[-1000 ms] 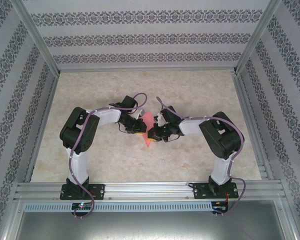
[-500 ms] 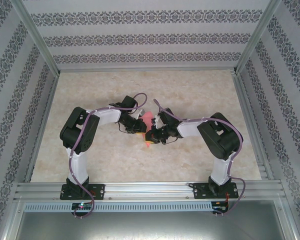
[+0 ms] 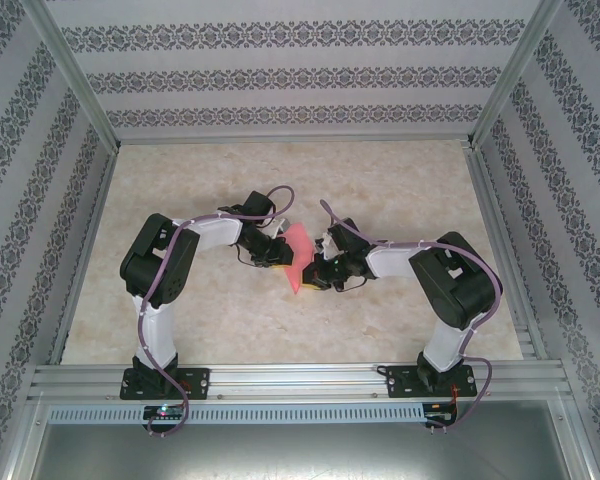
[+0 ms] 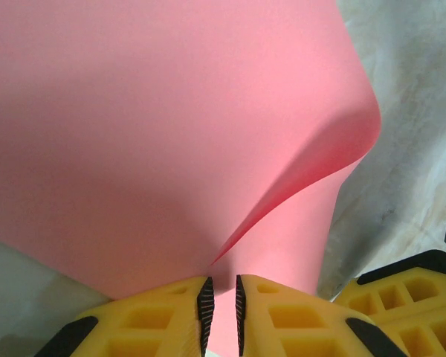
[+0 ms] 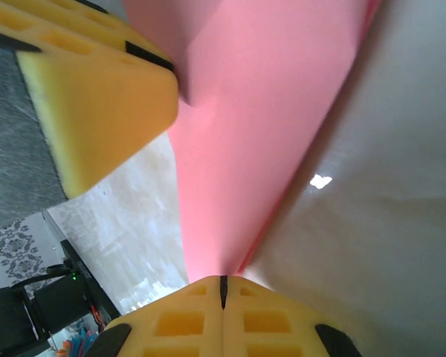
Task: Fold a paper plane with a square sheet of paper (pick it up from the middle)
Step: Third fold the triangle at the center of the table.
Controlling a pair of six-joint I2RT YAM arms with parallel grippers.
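The square sheet of paper (image 3: 298,256) is salmon pink and lies bent on the table between the two grippers. In the left wrist view the paper (image 4: 171,134) fans out wide, and a soft fold runs down into my left gripper (image 4: 223,286), whose jaws stand a narrow gap apart over the paper. My right gripper (image 5: 223,281) is shut at a narrow end of the paper (image 5: 253,126). From above, the left gripper (image 3: 280,260) and the right gripper (image 3: 314,274) sit close together at mid-table. No finished paper plane is in view.
The beige marbled table (image 3: 380,190) lies open behind and beside the arms. Patterned walls and aluminium rails (image 3: 280,378) fence the workspace. A yellow finger of the left gripper (image 5: 97,89) sits close in the right wrist view, and part of the right gripper (image 4: 401,297) shows in the left wrist view.
The right arm has swung its elbow outward to the right and its gripper has shifted slightly. The paper now shows a broader face from above. The left arm has held still.
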